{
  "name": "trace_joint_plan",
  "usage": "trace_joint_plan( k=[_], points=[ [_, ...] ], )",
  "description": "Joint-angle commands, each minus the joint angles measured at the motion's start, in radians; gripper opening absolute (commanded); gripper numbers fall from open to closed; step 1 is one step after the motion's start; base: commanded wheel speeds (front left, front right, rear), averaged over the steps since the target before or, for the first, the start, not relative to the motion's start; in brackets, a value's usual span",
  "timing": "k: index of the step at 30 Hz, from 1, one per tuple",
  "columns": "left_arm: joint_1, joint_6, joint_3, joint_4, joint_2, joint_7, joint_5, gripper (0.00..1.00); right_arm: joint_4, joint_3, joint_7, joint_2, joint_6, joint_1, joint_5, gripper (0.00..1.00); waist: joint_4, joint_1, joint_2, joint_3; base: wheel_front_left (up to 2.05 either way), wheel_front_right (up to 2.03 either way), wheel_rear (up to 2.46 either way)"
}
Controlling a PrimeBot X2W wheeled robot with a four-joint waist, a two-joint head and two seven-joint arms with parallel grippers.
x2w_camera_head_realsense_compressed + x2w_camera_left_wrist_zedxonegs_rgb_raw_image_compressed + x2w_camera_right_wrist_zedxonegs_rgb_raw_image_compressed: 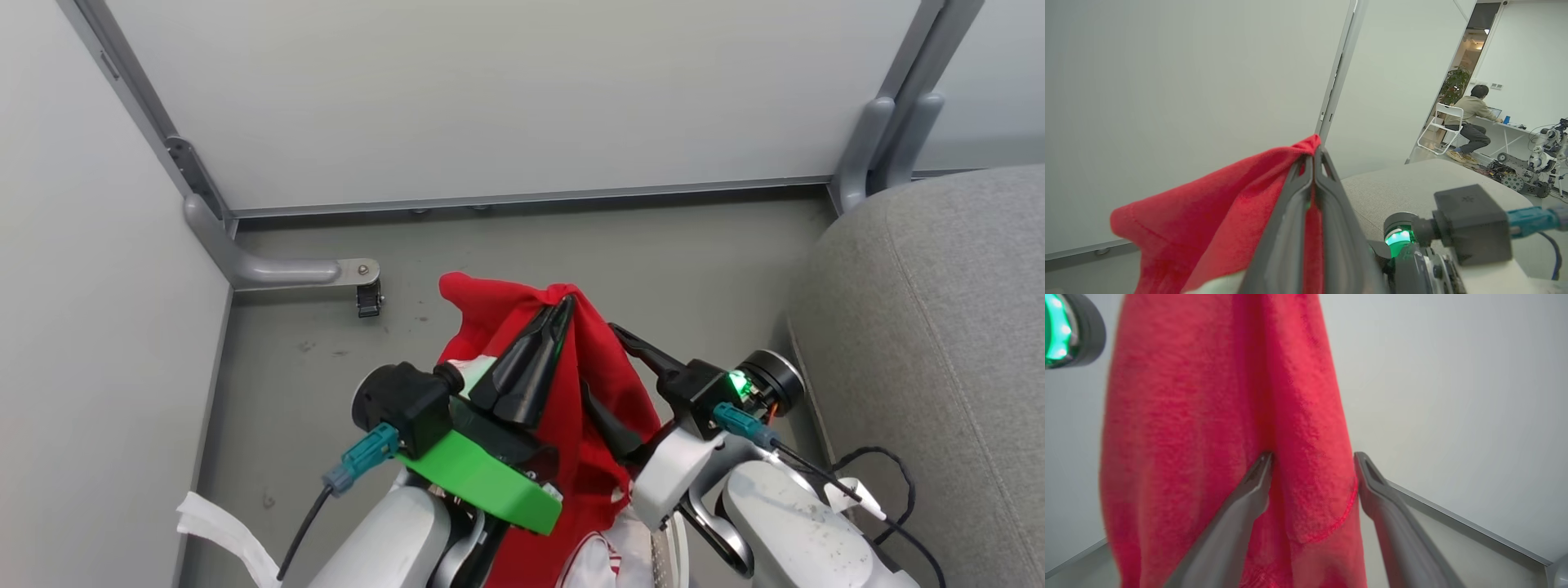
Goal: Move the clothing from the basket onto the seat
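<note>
A bright red garment (522, 306) hangs above the floor, pinched at its top fold by my left gripper (563, 304), which is shut on it (1314, 149). The cloth (1208, 212) drapes down to the left of those fingers. My right gripper (598, 359) stands open just to the right, its two fingers spread around a hanging fold of the red fabric (1290, 416), tips (1313, 457) well apart. More red and white cloth (604, 555) shows low between my forearms. The grey couch (939, 327) is at the right (1412, 183). The basket is hidden below my arms.
White partition walls (506, 98) close the back and left, with a metal foot and caster (367, 298) on the grey floor. A white sheet (220, 531) lies at the lower left. A black cable (882, 482) runs beside the couch. A person (1472, 118) sits far off.
</note>
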State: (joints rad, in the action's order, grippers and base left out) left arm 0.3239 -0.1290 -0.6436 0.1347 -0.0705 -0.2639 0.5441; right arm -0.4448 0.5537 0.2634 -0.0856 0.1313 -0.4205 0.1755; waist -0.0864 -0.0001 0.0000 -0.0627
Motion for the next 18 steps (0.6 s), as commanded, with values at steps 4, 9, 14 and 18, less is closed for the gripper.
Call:
trace_joint_plan(
  k=[4, 9, 14, 18],
  points=[
    [0.022, -0.003, 0.010, -0.008, 0.003, -0.001, 0.000, 0.00, -0.037, -0.002, 0.002, 0.014, -0.001, -0.019, 0.043, 0.00, -0.007, 0.0001, 0.0000, -0.006, 0.00, 0.00, 0.00],
    [-0.001, -0.003, 0.058, -0.014, 0.007, -0.001, -0.014, 1.00, -0.012, -0.034, 0.002, 0.017, -0.001, 0.013, 0.076, 0.00, 0.023, 0.0001, 0.0000, -0.016, 0.00, 0.00, 0.00],
    [-0.017, -0.003, 0.086, -0.003, 0.007, -0.001, -0.031, 1.00, 0.059, -0.100, 0.002, 0.015, -0.001, 0.060, 0.094, 0.00, 0.080, 0.0001, 0.0000, -0.034, 0.00, 0.00, 0.00],
    [-0.025, -0.003, 0.101, 0.007, 0.006, -0.001, -0.046, 1.00, 0.140, -0.149, 0.002, 0.016, -0.001, 0.102, 0.102, 0.00, 0.148, 0.0001, 0.0000, -0.047, 0.00, 0.00, 0.00]
  ],
)
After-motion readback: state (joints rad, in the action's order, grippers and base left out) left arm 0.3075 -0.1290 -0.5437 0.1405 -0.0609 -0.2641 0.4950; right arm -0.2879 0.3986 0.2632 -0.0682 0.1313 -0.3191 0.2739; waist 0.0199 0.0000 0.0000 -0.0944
